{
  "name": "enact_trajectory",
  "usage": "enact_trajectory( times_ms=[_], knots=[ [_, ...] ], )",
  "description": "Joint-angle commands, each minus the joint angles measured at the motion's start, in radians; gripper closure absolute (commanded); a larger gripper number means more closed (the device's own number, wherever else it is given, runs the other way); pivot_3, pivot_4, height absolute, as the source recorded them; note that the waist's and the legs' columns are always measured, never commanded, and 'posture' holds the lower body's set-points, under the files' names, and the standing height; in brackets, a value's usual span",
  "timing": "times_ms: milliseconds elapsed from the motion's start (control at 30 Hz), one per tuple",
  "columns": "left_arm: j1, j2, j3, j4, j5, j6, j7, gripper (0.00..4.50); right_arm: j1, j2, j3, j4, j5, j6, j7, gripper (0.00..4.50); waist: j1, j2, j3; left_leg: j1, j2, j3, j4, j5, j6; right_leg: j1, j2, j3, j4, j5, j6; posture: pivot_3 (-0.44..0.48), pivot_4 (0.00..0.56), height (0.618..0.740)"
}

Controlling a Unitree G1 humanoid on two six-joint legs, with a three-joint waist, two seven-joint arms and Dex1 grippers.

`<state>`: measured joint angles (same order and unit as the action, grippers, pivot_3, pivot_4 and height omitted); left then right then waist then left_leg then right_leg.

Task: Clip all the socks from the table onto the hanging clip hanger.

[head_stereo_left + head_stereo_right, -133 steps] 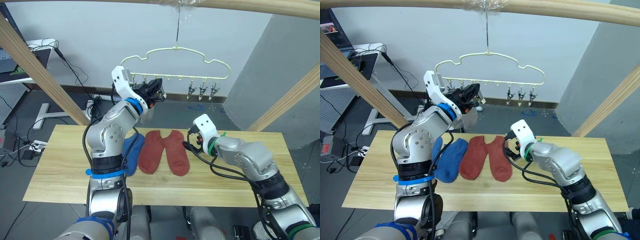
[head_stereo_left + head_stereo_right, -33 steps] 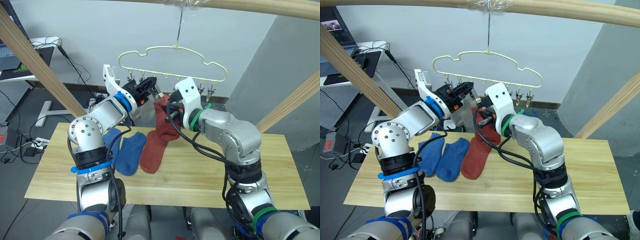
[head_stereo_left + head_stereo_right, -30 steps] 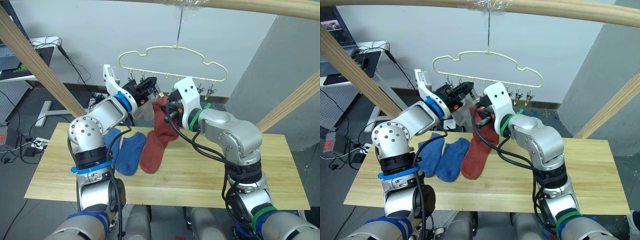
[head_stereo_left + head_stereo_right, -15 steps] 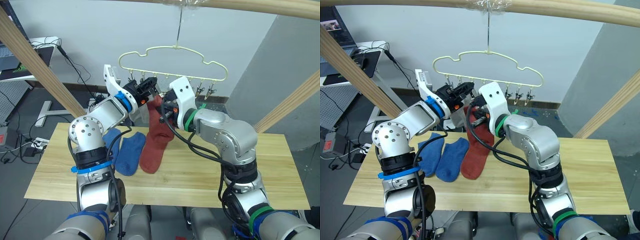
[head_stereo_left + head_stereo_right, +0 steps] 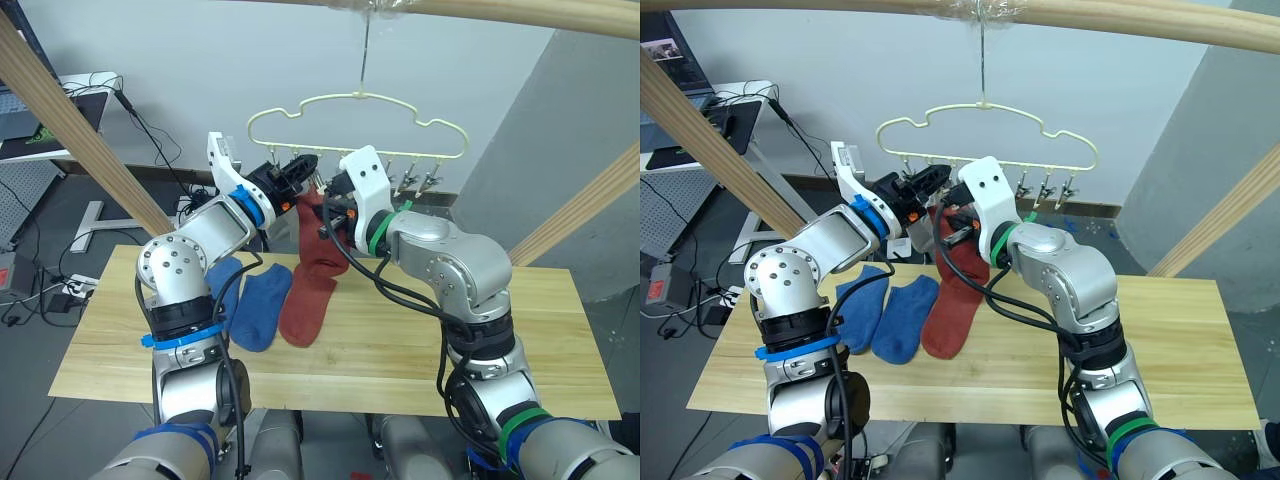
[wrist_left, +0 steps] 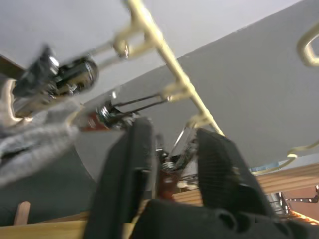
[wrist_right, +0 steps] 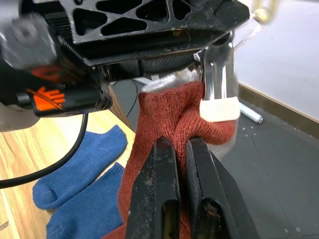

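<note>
— Where do we have the rust-red knitted ankle sock (image 7: 179, 130) at this moment?

— Our right gripper (image 7: 182, 149) is clenched on a fold of its cuff and holds it up just under the row of small metal clips of the thin pale-yellow wire clip hanger (image 5: 356, 100). The sock hangs down from there beside the right forearm. In the right wrist view, one metal clip (image 7: 218, 89) with a pale pad stands right at the top of the cuff; whether it has bitten the fabric we cannot tell.

— And our left gripper (image 6: 172, 149)?

— It is raised to the same spot on the clip row, its two black fingers (image 6: 130, 164) spread around a clip, with the red cuff showing between them. Beside it a light grey sock (image 6: 35, 142) already hangs from a clip.

— What lies on the wide table of light yellowish wooden planks (image 5: 400, 370)?

— Two blue fabric ankle socks (image 5: 880, 312) lie side by side on our left half, and a second rust-red sock (image 5: 951, 320) lies just beside them, toe toward us. The held sock's lower end hangs just above that one.

— The hanger itself?

— It hangs by its metal hook (image 5: 983, 62) from the thick round wooden pole (image 5: 1120, 18) overhead; several clips toward our right carry nothing.
</note>
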<state>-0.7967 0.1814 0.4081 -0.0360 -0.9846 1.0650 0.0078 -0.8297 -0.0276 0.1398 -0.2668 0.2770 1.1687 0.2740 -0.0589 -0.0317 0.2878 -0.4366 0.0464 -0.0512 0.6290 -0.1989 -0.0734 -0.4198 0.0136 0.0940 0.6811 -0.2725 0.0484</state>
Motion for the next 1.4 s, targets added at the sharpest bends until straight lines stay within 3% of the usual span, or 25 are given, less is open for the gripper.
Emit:
enact_trajectory(
  times_ms=[33,100,367,733,933,1200,1400],
  knots=[
    [-0.001,0.011,-0.001,-0.046,-0.041,0.006,-0.015,2.57,-0.001,0.003,-0.013,-0.040,0.019,-0.004,-0.002,4.50,0.000,0.000,0.000,0.000,0.000,0.000,0.000,0.000,0.000,0.000,0.000,0.000,0.000,0.000,0.000,-0.048,0.262,0.740],
    [-0.001,0.015,-0.001,-0.052,-0.055,0.015,-0.016,2.57,0.001,0.003,-0.015,-0.039,0.021,-0.002,-0.003,4.50,0.000,0.000,0.000,0.000,0.000,0.000,0.000,0.000,0.000,0.000,0.000,0.000,0.000,0.000,0.000,-0.044,0.263,0.740],
    [0.020,0.069,-0.041,-0.128,-0.099,0.061,-0.037,2.52,0.016,-0.019,-0.006,-0.043,0.026,0.017,-0.009,1.99,-0.001,0.000,0.000,0.000,0.000,0.000,0.000,0.000,0.000,0.000,0.000,0.000,0.000,0.000,0.000,-0.044,0.263,0.740],
    [0.177,0.232,-0.148,-0.339,-0.043,0.055,-0.112,2.52,0.098,-0.137,-0.035,-0.171,0.059,0.083,0.012,1.99,0.001,0.000,0.000,0.000,0.000,0.000,-0.001,0.000,0.000,0.000,0.000,0.000,0.000,0.000,0.000,-0.027,0.244,0.740],
    [0.234,0.357,-0.169,-0.393,0.007,-0.004,-0.244,2.52,0.127,-0.170,-0.054,-0.241,0.075,0.129,-0.001,1.99,0.001,0.000,0.000,0.000,0.000,0.000,-0.001,0.000,0.000,-0.001,0.000,0.001,0.000,0.000,0.000,-0.019,0.234,0.740],
    [0.242,0.537,-0.203,-0.367,0.130,-0.170,-0.527,2.52,0.160,-0.052,-0.069,-0.270,0.032,0.160,-0.131,1.99,0.001,0.000,0.000,0.000,0.000,0.001,-0.001,0.000,0.000,-0.001,0.000,0.001,0.000,0.000,0.000,-0.005,0.222,0.740],
    [0.244,0.607,-0.221,-0.329,0.186,-0.265,-0.703,2.52,0.180,0.049,-0.098,-0.262,-0.049,0.133,-0.276,1.99,0.002,0.000,0.000,-0.001,0.000,0.001,-0.002,0.000,0.000,-0.002,0.000,0.001,-0.001,0.000,0.000,0.003,0.222,0.740]
  ],
)
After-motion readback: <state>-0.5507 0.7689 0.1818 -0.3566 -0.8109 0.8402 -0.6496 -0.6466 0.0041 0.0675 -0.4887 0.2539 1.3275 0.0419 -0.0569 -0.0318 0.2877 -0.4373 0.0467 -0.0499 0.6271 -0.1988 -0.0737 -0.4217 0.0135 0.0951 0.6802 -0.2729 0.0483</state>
